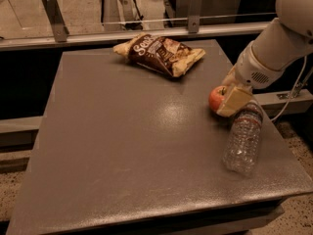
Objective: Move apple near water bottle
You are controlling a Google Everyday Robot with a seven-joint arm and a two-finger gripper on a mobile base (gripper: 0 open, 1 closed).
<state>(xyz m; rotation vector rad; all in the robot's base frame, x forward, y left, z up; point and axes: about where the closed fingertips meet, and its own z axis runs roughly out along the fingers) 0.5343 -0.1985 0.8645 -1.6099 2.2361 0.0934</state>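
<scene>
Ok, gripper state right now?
Gripper: opening at the small round red-orange apple, beside the clear crinkled plastic water bottle, near the grey table's right edge.

jaws: around apple (215, 98) | apple: just beside water bottle (243, 140)

Grey matte table (122, 146); metal rail (98, 35) with two posts behind; speckled floor (12, 195); dim warm light.
</scene>
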